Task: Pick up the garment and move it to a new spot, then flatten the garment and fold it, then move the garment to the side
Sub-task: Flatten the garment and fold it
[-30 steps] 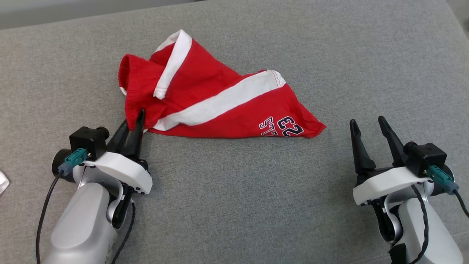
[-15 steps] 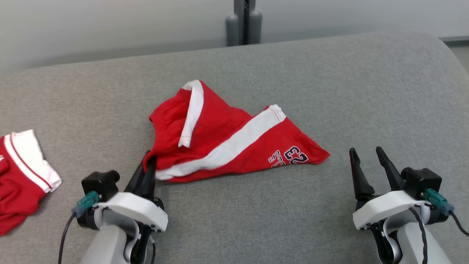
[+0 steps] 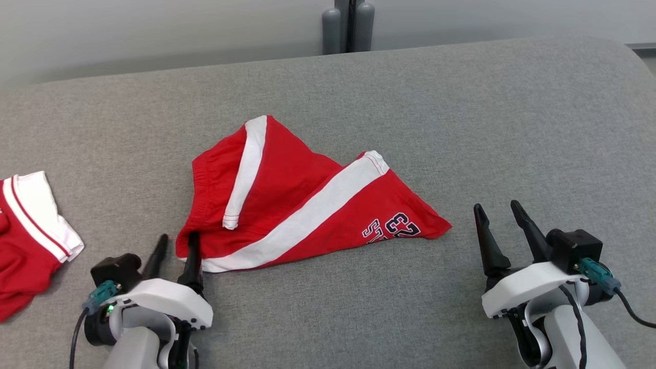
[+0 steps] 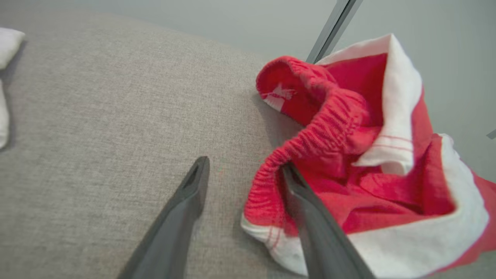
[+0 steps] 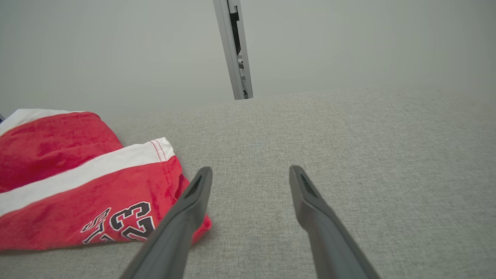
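Observation:
The garment (image 3: 287,189) is a pair of red shorts with white side stripes and a dark printed number, lying crumpled on the grey cushioned surface (image 3: 359,307). My left gripper (image 3: 178,237) stands open at the lower left corner of the shorts. In the left wrist view its right finger rests against the elastic waistband (image 4: 310,135) and its left finger is over bare cushion; nothing is pinched between them (image 4: 245,166). My right gripper (image 3: 497,206) is open and holds nothing, a little to the right of the shorts' printed corner (image 5: 77,186), with grey fabric between its fingers (image 5: 251,170).
A second red and white garment (image 3: 31,230) lies at the left edge of the cushion, and a white part of it (image 4: 7,42) appears in the left wrist view. A grey post (image 3: 348,25) stands behind the cushion's far edge. The cushion rounds off at the far right.
My left gripper was shut on the shorts' waistband corner and now stands open, with the corner lying on the cushion. The head camera tilted up. The right gripper stayed open.

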You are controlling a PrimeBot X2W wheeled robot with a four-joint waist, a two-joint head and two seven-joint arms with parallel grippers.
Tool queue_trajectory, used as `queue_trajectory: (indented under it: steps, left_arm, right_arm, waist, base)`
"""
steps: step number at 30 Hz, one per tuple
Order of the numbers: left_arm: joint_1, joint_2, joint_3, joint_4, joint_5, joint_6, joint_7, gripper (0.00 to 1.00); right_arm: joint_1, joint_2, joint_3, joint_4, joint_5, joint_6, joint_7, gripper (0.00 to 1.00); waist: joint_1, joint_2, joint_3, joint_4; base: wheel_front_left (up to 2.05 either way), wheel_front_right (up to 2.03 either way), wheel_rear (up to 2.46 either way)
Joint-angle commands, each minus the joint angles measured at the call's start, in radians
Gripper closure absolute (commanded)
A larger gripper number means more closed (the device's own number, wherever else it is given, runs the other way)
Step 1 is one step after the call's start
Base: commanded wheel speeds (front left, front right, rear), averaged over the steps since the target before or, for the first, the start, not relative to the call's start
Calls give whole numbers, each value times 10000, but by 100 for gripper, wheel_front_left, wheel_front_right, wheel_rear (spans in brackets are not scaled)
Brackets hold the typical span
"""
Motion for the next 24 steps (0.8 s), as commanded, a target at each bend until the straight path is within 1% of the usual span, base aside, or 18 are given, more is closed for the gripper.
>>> queue_trajectory:
  steps: [1,8,12,16,19,24]
  left_arm:
    - [-90,62,248,-170,211,82,-5,0]
    - [598,8,1212,-1049,1148,374,-5,0]
    - [1278,-27,1554,-1484,1454,265,-5,0]
    - [1835,-45,1668,-1738,1542,178,-5,0]
    - [2420,-44,1653,-2225,1604,142,-5,0]
    - [3275,-42,1539,-3156,1904,318,-5,0]
  right_arm:
    - [-122,-67,41,-2,-39,-3,-1,0]
    - [167,-67,-54,-151,-6,-3,-1,0]
    - [400,-65,-4,-203,88,-3,-1,0]
    - [668,-65,46,-242,152,-3,-1,0]
    - [902,-64,85,-361,179,-3,-1,0]
    - [1276,-65,197,-653,-306,-3,-1,0]
  waist:
    - [0,0,56,-82]
    - [0,0,-515,-98]
    - [0,0,-1013,-54]
    - [0,0,-1366,-19]
    - [0,0,-1685,18]
    - [0,0,-1914,92]
  base:
    - [0,0,0]
    - [0,0,0]
    - [0,0,0]
    - [0,0,0]
    - [0,0,0]
    - [0,0,0]
